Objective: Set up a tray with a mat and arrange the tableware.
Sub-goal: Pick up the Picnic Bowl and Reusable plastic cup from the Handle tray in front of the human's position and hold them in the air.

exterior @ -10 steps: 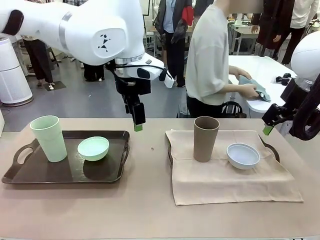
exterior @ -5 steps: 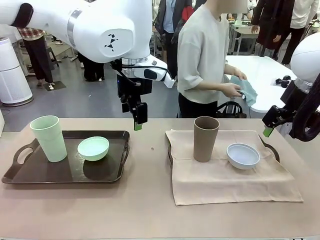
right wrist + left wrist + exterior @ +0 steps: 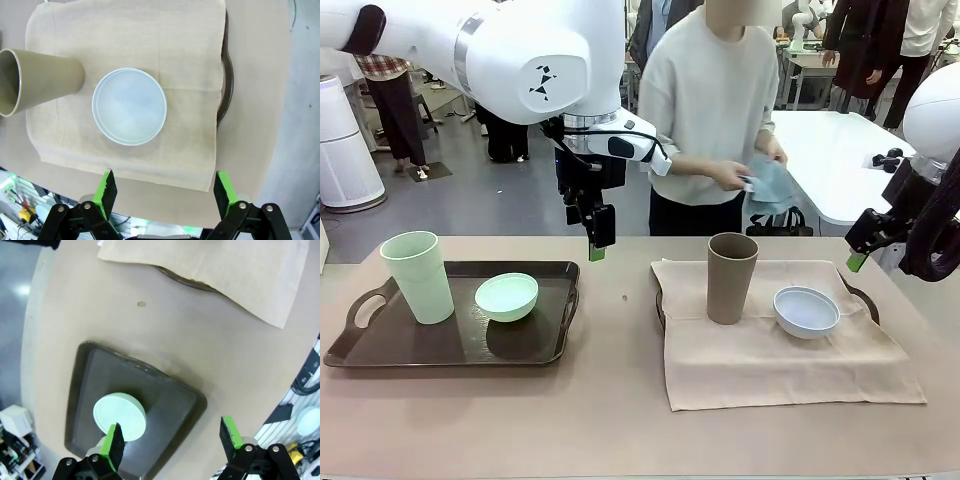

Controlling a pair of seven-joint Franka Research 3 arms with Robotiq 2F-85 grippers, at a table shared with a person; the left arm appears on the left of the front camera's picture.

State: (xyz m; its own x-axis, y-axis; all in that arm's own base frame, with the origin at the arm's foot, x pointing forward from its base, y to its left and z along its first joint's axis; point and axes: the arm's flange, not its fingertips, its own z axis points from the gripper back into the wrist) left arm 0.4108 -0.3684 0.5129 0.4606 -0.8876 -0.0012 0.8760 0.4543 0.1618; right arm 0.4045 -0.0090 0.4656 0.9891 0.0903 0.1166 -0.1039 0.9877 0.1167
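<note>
A mint bowl [image 3: 120, 416] on a bare tray [image 3: 165, 395] lies below the open, empty left gripper [image 3: 172, 435]. A pale bowl [image 3: 129, 106] on a mat [image 3: 150, 40] lies below the open, empty right gripper [image 3: 162, 192]. Reaching over the bare tray is judged the next step.

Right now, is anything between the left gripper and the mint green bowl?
Nothing visible does. The open left gripper hangs up near the tray's right end, the mint green bowl lies uncovered, and the mint green tumbler stands aside.

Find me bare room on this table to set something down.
Free: the table strip between tray and mat, the table's near edge, and the mat's near half. Crowded: the tray around the green tumbler and green bowl.
</note>
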